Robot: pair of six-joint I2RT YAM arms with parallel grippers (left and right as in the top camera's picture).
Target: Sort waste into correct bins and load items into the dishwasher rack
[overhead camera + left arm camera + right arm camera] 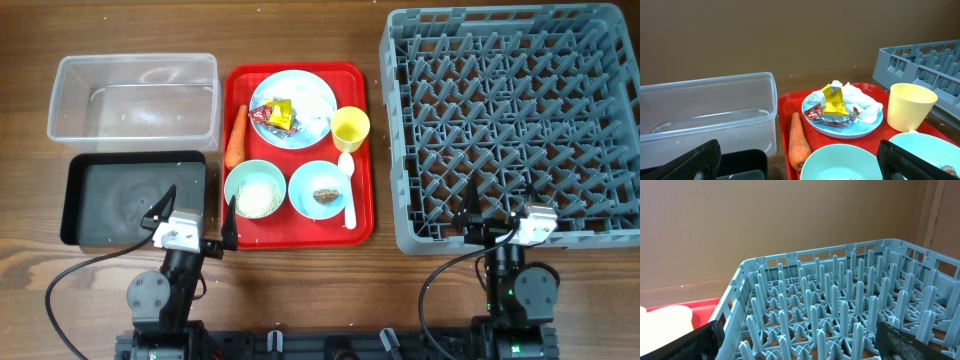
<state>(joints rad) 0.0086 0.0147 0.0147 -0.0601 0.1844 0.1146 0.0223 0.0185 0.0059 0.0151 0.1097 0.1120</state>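
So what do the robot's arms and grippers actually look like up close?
Both arms are mostly black, built from rounded joint housings, with a black cable looping out beside each base. The left gripper and right gripper each carry a white block at the wrist and two slim black fingers that taper to points.

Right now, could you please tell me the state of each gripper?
Left gripper: open, holding nothing.
Right gripper: open, holding nothing.
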